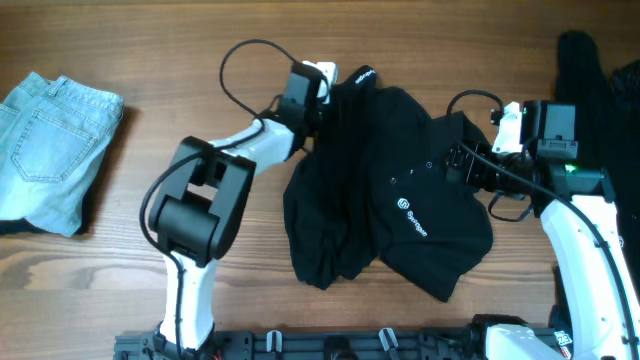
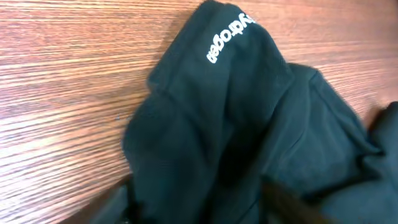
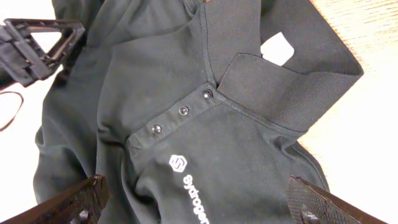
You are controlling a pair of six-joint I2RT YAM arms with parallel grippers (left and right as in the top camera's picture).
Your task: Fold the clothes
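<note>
Black shirt (image 1: 340,220): short-sleeved with a collar, lying rumpled and unfolded at the middle of the table (image 1: 150,40), between the two arms.
Shirt front: faces up; a white logo (image 1: 410,215) with lettering on the chest, and three dark buttons (image 3: 183,111) on the placket below the collar (image 3: 273,87).
Sleeve (image 2: 205,112): one sleeve with white lettering (image 2: 230,37) lies toward the far edge, flat on the wood.
Left jaws: at the far side of the shirt, right over that sleeve. They stand partly apart with the cloth between them. The tips are blurred in the left wrist view, so I cannot tell whether they touch it.
Right jaws: spread wide, fingers (image 3: 74,199) well apart, poised over the collar and placket and holding nothing.
Second black garment (image 1: 600,70): bunched at the far right edge of the table, beside the right arm, apart from the shirt.
Jeans (image 1: 50,150): light blue denim, folded, at the left end of the table, well apart from both arms.
</note>
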